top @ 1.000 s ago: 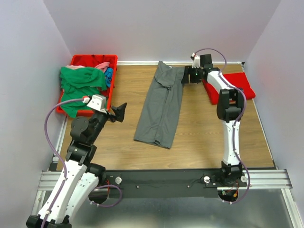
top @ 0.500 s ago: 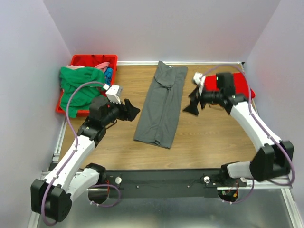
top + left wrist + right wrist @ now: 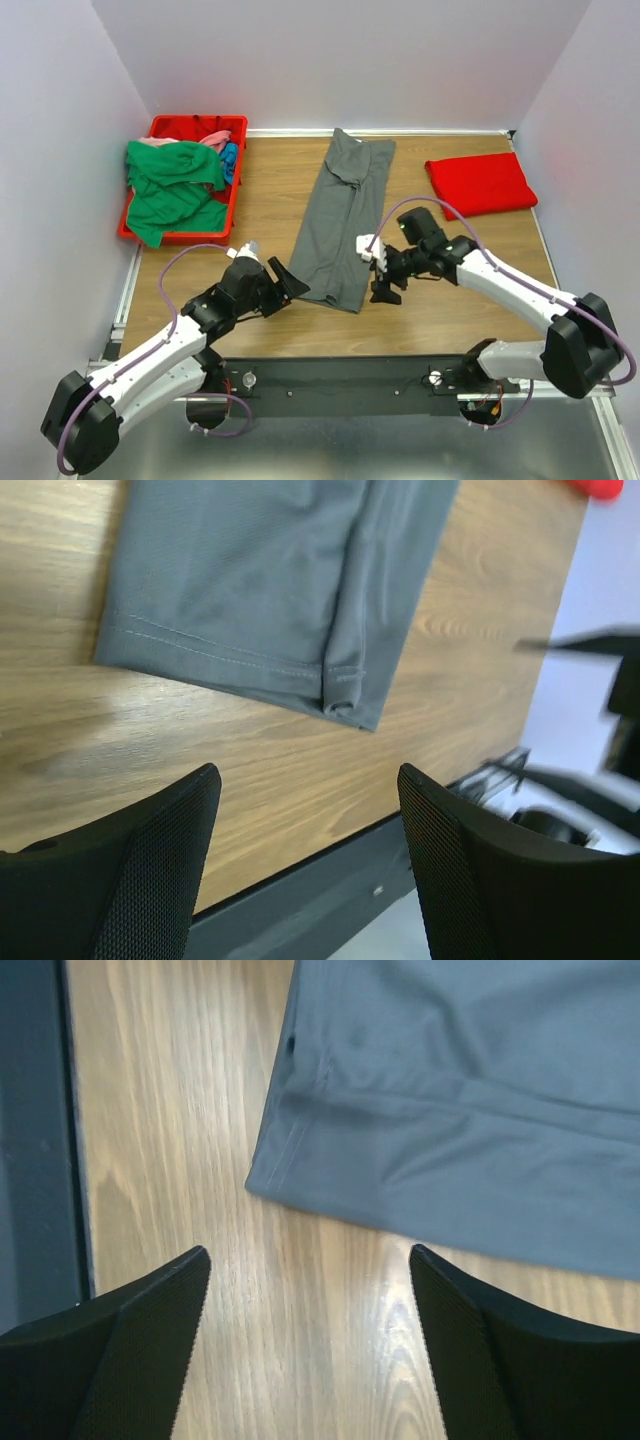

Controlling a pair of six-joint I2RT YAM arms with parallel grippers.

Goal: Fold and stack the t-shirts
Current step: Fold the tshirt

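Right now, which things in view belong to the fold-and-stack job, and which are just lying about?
Job:
- dark grey t-shirt, laid out at mid-table
- red t-shirt, folded, far right
- green t-shirt, draped over the bin
- pink t-shirt, in the bin
- blue t-shirt, in the bin

Just there:
- red plastic bin
- wooden table

Plain dark grey shirt point(image 3: 340, 225), bright red shirt point(image 3: 480, 185), green shirt point(image 3: 175, 192), red bin point(image 3: 198, 122)
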